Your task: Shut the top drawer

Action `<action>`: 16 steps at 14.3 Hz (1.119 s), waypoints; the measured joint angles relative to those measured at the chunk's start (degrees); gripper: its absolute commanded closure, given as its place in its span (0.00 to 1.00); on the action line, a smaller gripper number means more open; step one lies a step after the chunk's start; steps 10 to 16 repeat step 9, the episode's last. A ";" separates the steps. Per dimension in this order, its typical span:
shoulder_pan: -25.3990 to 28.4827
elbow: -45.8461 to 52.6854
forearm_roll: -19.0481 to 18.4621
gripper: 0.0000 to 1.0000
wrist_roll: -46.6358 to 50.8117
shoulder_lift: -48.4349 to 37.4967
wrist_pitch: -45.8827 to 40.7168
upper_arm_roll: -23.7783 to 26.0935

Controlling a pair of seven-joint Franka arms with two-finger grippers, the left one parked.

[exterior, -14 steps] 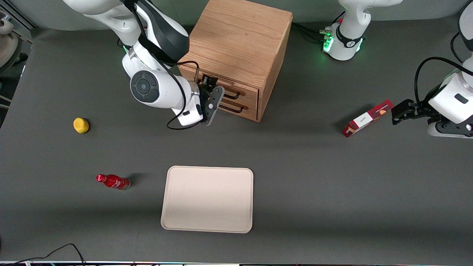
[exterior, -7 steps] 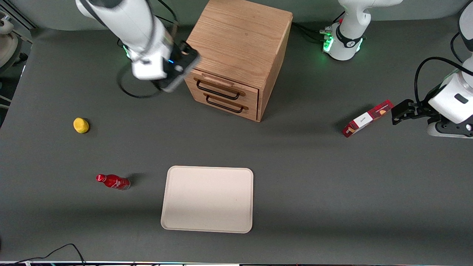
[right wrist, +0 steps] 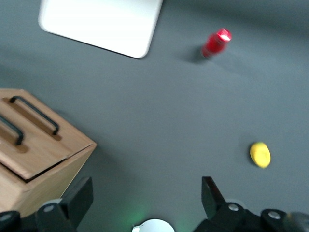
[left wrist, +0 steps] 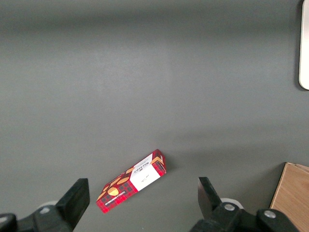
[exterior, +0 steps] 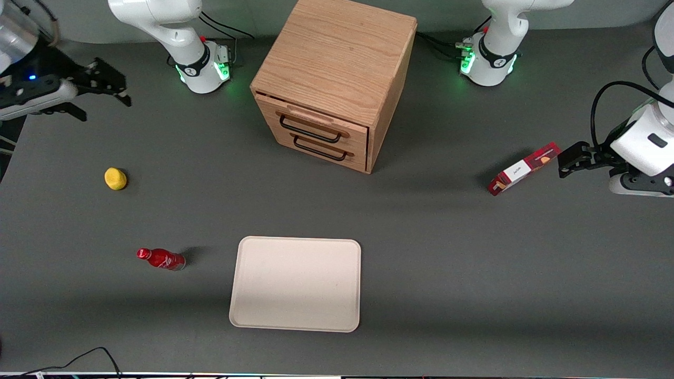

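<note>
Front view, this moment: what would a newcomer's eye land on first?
The boxy oak cabinet standing farthest from the camera dominates, its top drawer pushed in about flush with the lower drawer. Nearer the camera lies a pale empty tray. The gripper hangs open at the working arm's end of the table, well clear of the cabinet, with a yellow lemon and a red bottle nearer the camera than it.

One wooden cabinet (exterior: 337, 63) with two drawers, top drawer (exterior: 316, 125) and lower drawer (exterior: 321, 148), one cream tray (exterior: 296, 284), one red bottle (exterior: 160, 259), one yellow lemon (exterior: 115, 178), one red box (exterior: 523, 169), two pincers (exterior: 108, 84) above the bench (exterior: 447, 263).
</note>
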 measured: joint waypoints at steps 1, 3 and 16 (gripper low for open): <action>-0.02 -3.33 -0.47 0.00 -0.01 -1.35 2.20 -1.83; -0.03 -9.27 -3.13 0.00 -0.03 -3.40 6.00 -3.61; 0.05 -9.03 -6.93 0.00 0.01 -0.85 8.83 -5.38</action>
